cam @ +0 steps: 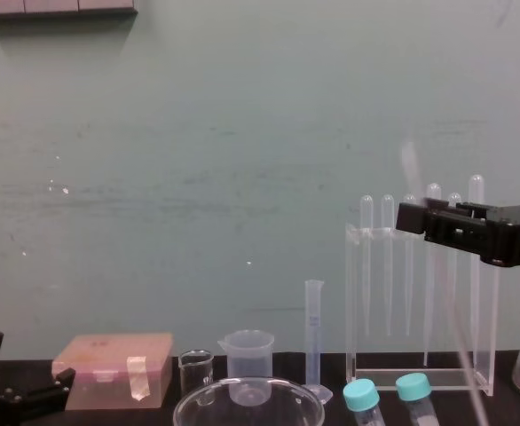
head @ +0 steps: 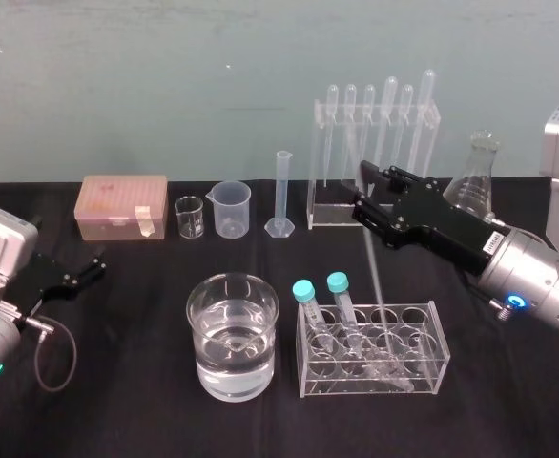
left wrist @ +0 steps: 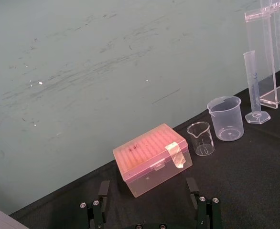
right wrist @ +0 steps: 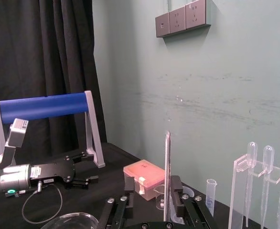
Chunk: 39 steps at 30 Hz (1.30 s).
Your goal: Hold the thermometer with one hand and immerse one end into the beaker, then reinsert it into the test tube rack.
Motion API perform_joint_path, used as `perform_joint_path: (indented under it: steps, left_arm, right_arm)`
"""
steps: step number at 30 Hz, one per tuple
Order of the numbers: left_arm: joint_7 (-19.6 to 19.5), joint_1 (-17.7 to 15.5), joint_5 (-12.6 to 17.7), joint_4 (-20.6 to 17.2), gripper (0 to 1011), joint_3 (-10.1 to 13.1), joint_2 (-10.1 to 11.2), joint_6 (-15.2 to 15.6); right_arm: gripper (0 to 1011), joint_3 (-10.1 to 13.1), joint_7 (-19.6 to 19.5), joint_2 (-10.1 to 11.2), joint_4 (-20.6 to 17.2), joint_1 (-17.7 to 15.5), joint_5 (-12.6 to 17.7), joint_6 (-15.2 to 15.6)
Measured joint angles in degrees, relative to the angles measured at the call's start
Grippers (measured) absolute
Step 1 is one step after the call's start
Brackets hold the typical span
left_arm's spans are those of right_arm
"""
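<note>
Teal wall [head: 165,76] stands behind your black bench [head: 117,382]; take 12 o'clock as toward that wall. The beaker [head: 232,334], part full of clear liquid, sits at 6 o'clock. Just at its 3 o'clock is a low tube holder [head: 423,367] with two blue-capped tubes [head: 337,283].

The thermometer [head: 377,286] leans up from this holder toward 12 o'clock and crosses in front of the test tube rack [head: 329,205] and its pipettes [head: 389,114]. Your right tool [head: 363,196] comes in from 3 o'clock with the rod between its fingers. In the right wrist view the rod lies against one finger [right wrist: 177,185] and the other stands apart, so the tool is not closed. Your left tool [head: 91,267] rests spread at 9 o'clock.

Along the back stand a pink box [head: 122,205], a tiny glass beaker [head: 190,218], a plastic beaker [head: 232,210] and a measuring cylinder [head: 282,196]. A flask [head: 475,176] is at 2 o'clock.

The rod's lower end is lost among the holder's clear walls, so I cannot tell which hole takes it. In the chest view the rod is a smear and the lower edge cuts the beaker.
</note>
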Motion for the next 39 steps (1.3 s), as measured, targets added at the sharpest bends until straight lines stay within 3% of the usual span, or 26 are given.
perform_joint_path:
  steps: [13, 19, 24, 25, 29, 36, 39]
  left_arm:
    - [0.00, 0.00, 0.00, 0.00, 1008, 0.00, 0.00, 0.00]
    - [0.00, 0.00, 0.00, 0.00, 1008, 0.00, 0.00, 0.00]
    - [0.00, 0.00, 0.00, 0.00, 1008, 0.00, 0.00, 0.00]
    - [0.00, 0.00, 0.00, 0.00, 1008, 0.00, 0.00, 0.00]
    - [0.00, 0.00, 0.00, 0.00, 1008, 0.00, 0.00, 0.00]
    - [0.00, 0.00, 0.00, 0.00, 1008, 0.00, 0.00, 0.00]
    - [0.00, 0.00, 0.00, 0.00, 1008, 0.00, 0.00, 0.00]
  right_arm:
    - [879, 0.03, 0.00, 0.00, -0.04, 0.00, 0.08, -0.04]
    - [998, 0.75, -0.37, -0.29, -0.13, -0.22, 0.26, -0.90]
    - [1003, 5.57, -9.01, -2.07, -0.64, -2.34, -1.34, -3.36]
    - [1003, 6.78, -13.11, -2.52, -0.71, -3.28, -2.75, -2.93]
    - [1003, 7.75, -20.39, -2.85, -0.36, -5.44, -6.46, 0.30]
    - [1003, 6.63, -24.45, -2.88, 1.28, -7.64, -10.19, 7.07]
    - [1003, 6.42, -24.67, -2.98, 1.56, -7.84, -10.66, 8.08]
